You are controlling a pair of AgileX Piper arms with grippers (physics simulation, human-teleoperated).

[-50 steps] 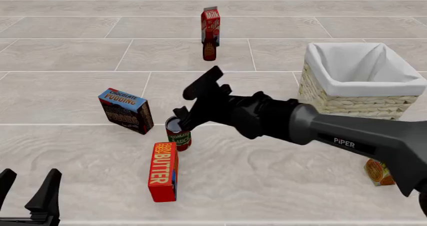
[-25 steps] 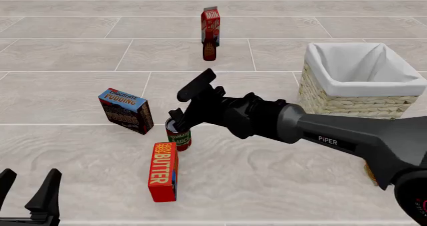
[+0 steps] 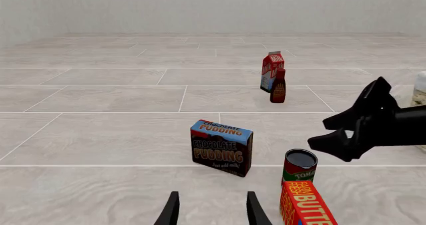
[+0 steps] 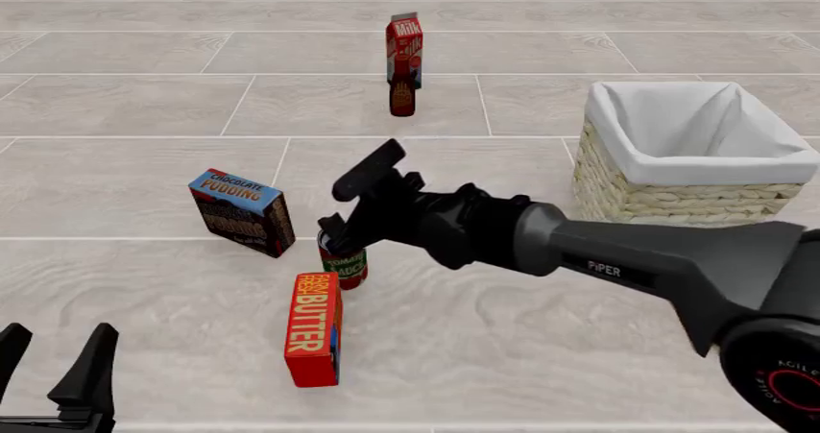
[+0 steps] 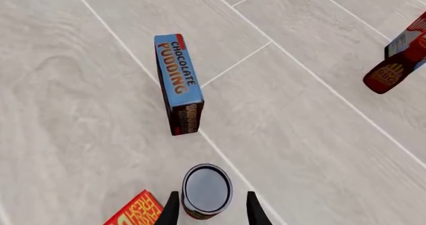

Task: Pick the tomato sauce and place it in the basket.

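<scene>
The tomato sauce (image 4: 344,262) is a short red can with a green label and dark top, standing between the pudding box and the butter box. It also shows as the can (image 3: 300,167) in the left wrist view. My right gripper (image 4: 333,207) is open just above and behind it. In the right wrist view the can (image 5: 206,190) sits between the two fingers of the right gripper (image 5: 210,212), not touched. The basket (image 4: 640,198), pale wicker with white lining, stands at the right. My left gripper (image 4: 54,358) rests open and empty at the near left corner.
A chocolate pudding box (image 4: 241,212) stands just left of the can, and a red butter box (image 4: 314,327) stands right in front of it. A milk carton (image 4: 405,41) and a dark bottle (image 4: 402,97) stand far back.
My right gripper has moved left and down, closing in over the can with its fingers still apart. The left arm and all objects stayed put.
</scene>
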